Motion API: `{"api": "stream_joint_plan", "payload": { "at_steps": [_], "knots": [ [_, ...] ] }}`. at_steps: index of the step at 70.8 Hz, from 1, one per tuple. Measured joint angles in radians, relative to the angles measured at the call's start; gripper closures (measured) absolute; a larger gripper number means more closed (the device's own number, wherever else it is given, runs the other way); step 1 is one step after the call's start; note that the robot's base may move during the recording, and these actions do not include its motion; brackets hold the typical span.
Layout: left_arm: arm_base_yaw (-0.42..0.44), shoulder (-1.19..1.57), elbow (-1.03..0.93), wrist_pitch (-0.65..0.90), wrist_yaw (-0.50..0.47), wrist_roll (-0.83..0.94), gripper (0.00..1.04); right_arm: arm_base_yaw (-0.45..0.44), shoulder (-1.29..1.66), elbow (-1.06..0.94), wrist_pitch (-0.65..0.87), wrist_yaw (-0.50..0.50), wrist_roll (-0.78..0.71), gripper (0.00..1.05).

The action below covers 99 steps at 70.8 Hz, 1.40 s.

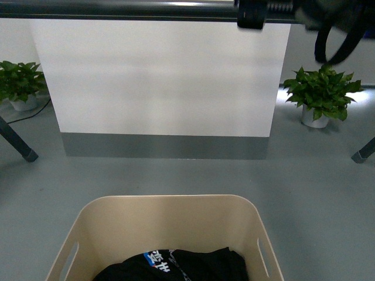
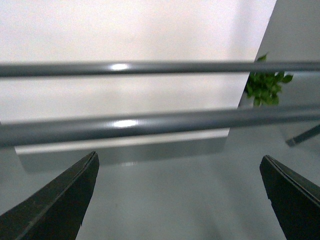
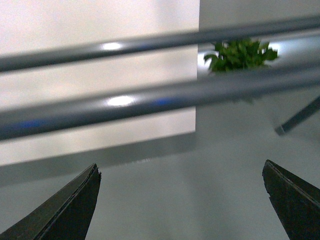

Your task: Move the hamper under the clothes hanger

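Hamper (image 1: pixel 170 225) low on floor — hands (image 2: pixel 180 200) above, empty.

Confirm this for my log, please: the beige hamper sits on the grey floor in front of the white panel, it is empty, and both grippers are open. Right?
Not quite. The hamper is not empty: the front view shows a black garment with a blue-and-white print lying in it. The rest holds: it sits on the grey floor before the white panel, and the left gripper and right gripper are open.

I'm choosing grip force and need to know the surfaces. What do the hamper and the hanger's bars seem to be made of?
The hamper looks like smooth beige moulded plastic: a matte, even wall with a rolled rim and cut slot handles. The clothes hanger's bar looks like dark grey metal tube, painted or coated, with sharp glossy highlights along it.
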Motion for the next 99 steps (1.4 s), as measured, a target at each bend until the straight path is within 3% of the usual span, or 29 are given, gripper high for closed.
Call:
{"api": "stream_joint_plan", "payload": {
  "at_steps": [4, 9, 16, 35, 41, 44, 67, 84, 89, 99],
  "knots": [
    [-0.008, -0.027, -0.008, 0.004, -0.064, 0.005, 0.12, 0.006, -0.029, -0.002, 0.016, -0.006, -0.029, 0.08],
    [-0.007, -0.083, -0.111, 0.059, -0.161, 0.005, 0.26, -0.006, -0.08, -0.096, 0.171, -0.159, -0.087, 0.21],
    [0.017, -0.148, -0.288, 0.138, -0.158, 0.005, 0.44, -0.052, -0.161, -0.297, 0.299, -0.234, -0.117, 0.39],
    [0.061, -0.304, -0.592, 0.269, -0.114, 0.005, 0.85, -0.161, -0.357, -0.654, 0.431, -0.317, -0.134, 0.79],
    [0.077, -0.362, -0.687, 0.301, -0.102, 0.005, 1.02, -0.189, -0.431, -0.758, 0.462, -0.356, -0.135, 0.97],
    [0.087, -0.388, -0.729, 0.312, -0.096, 0.005, 1.01, -0.205, -0.463, -0.805, 0.471, -0.369, -0.139, 1.04],
    [0.169, -0.553, -0.916, 0.33, -0.021, 0.005, 1.01, -0.282, -0.655, -1.011, 0.48, -0.439, -0.138, 1.03],
    [0.169, -0.666, -0.995, 0.302, -0.013, 0.005, 1.01, -0.316, -0.78, -1.097, 0.438, -0.473, -0.138, 1.03],
    [0.169, -0.72, -1.023, 0.275, -0.014, 0.005, 1.01, -0.375, -0.848, -1.129, 0.402, -0.547, -0.138, 1.03],
    [0.169, -0.807, -1.057, 0.222, -0.013, 0.005, 1.01, -0.396, -0.947, -1.166, 0.341, -0.549, -0.138, 1.03]
  ]
}}
